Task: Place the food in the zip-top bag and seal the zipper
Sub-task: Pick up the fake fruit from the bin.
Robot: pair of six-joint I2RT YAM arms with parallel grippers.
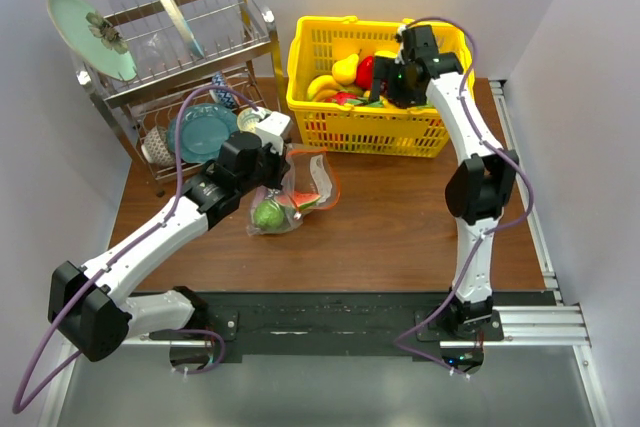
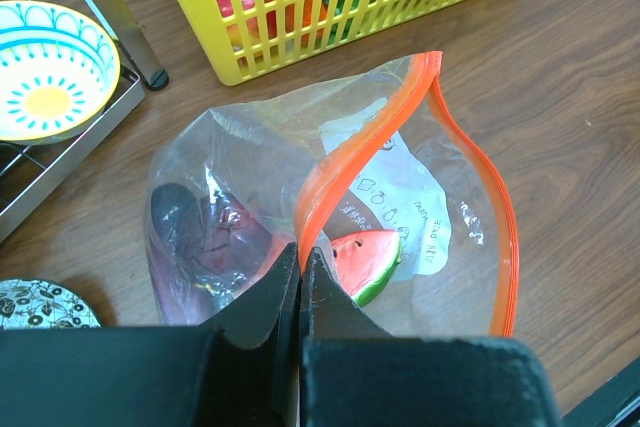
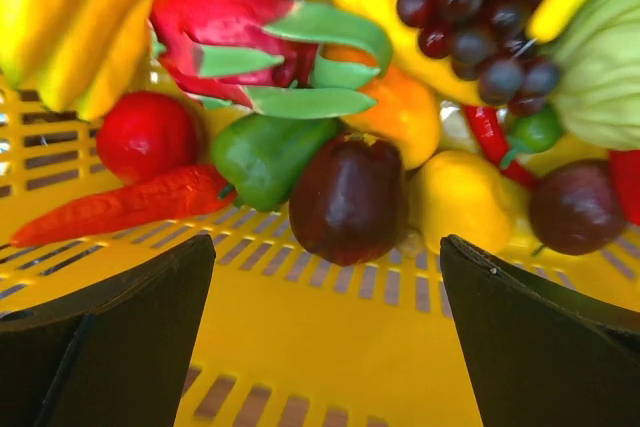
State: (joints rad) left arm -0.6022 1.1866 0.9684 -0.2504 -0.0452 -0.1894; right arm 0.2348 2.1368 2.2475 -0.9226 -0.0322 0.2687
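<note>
You see: clear zip-top bag [image 2: 230, 137], red-orange zipper [image 2: 345, 151]; watermelon slice [image 2: 365, 255] red, green rind; yellow lattice basket [image 1: 372, 133]; bowl [image 2: 50, 72] white, teal scallops, yellow centre.

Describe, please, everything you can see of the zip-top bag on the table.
The zip-top bag is clear, crinkly plastic with a white printed panel and an orange zipper along its mouth, which gapes open. It rests on the wooden table in front of the yellow basket. Inside show a watermelon slice, a dark purple piece and, from above, a round green piece. The left gripper, fingers shut, pinches the zipper's left lip partway along.
</note>
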